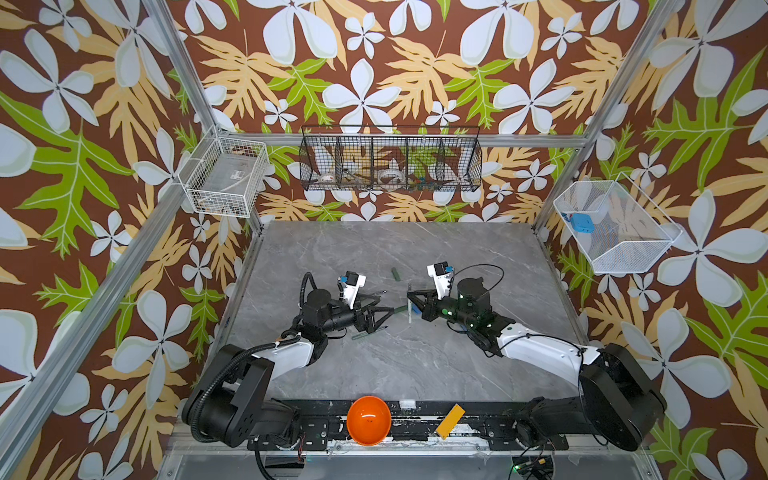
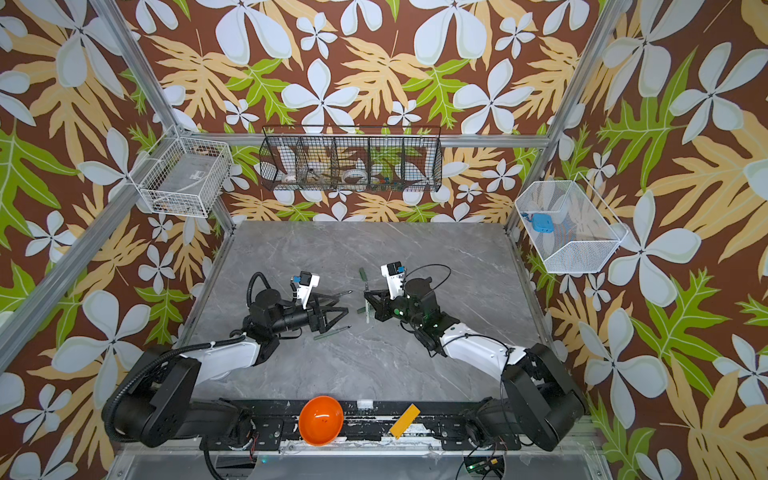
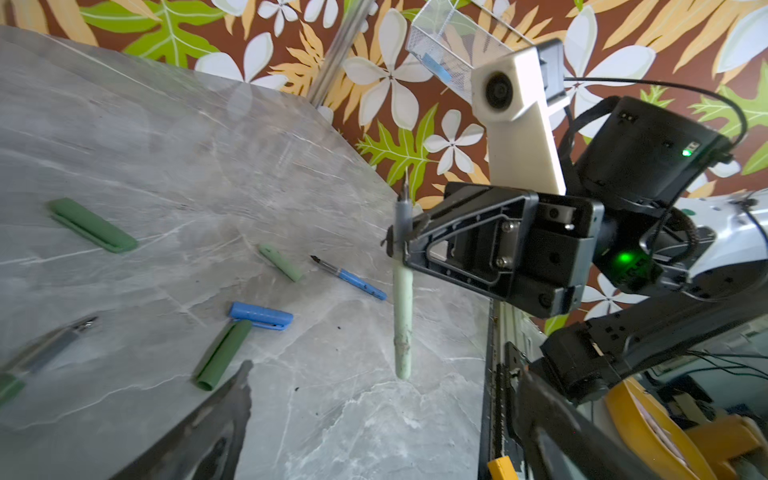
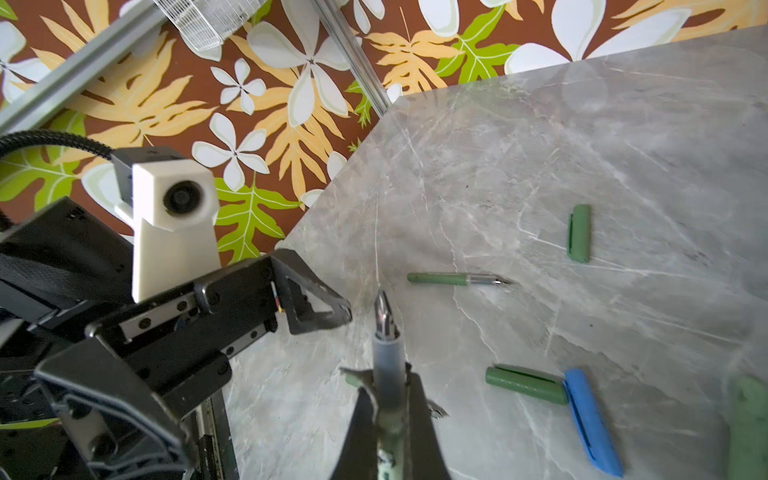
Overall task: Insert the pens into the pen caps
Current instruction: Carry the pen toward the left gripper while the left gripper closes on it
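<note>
Right gripper is clamped on the pale green pen, fingers pinched where the grey grip section meets the barrel. The pen is roughly upright, nib up, barrel end pointing down at the grey table; contact with the top can't be told. Left gripper sits just across from it, fingers wide apart, holding nothing. The rest of the set is loose on the table. Near dark green cap and blue cap lie touching, between the two grippers. Pale green cap and blue pen are just past those, close together but apart, down by the right gripper. Far dark green cap lies alone toward the back, well apart from that cluster. Rear dark green pen lies flat beside the left gripper, nib aimed toward the far cap. Front dark green pen lies just on the near side of the left gripper. All four caps lie separate from the pens.
</note>
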Controlling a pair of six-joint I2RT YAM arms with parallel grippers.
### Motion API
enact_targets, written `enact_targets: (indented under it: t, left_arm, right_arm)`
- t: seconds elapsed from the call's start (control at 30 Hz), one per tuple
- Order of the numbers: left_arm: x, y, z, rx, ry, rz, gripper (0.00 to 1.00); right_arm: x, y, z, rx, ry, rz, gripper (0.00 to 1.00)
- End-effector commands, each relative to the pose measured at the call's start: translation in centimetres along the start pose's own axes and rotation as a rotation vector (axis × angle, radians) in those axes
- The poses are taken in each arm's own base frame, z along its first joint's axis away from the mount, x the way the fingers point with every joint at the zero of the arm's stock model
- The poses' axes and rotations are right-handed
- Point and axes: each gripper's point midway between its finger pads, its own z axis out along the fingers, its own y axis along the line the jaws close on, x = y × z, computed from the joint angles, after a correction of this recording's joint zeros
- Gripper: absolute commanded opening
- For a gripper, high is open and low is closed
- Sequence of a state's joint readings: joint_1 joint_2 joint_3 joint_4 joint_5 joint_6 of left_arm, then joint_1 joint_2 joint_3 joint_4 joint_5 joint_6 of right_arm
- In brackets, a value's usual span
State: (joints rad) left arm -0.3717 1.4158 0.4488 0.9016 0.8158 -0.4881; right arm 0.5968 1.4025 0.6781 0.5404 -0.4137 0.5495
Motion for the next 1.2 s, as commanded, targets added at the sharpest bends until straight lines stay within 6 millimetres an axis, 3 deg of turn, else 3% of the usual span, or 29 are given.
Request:
enact_targets:
  t: [0.0, 0.33, 0.5, 1.17]
  left_arm:
    - [-0.4, -2.2, 0.3, 0.127, 0.004, 0.0, 0.96]
    - [0.1, -2.8, 1.0, 0.179, 0.029, -0.03, 0.84]
    - [0.0, -2.9, 1.1, 0.191, 0.035, -0.045, 0.73]
    - [0.3, -2.1, 1.6, 0.176, 0.054, -0.063, 0.49]
  right_arm:
    - [-1.9, 1.8, 0.3, -0.086, -0.086, -0.002, 0.05]
    - [-1.7, 4.6, 2.8, -0.213, -0.098, 0.008, 0.06]
    - [-1.6, 4.7, 3.1, -0.241, -0.109, 0.027, 0.06]
    - [-1.2, 4.9, 3.2, -0.254, -0.118, 0.029, 0.06]
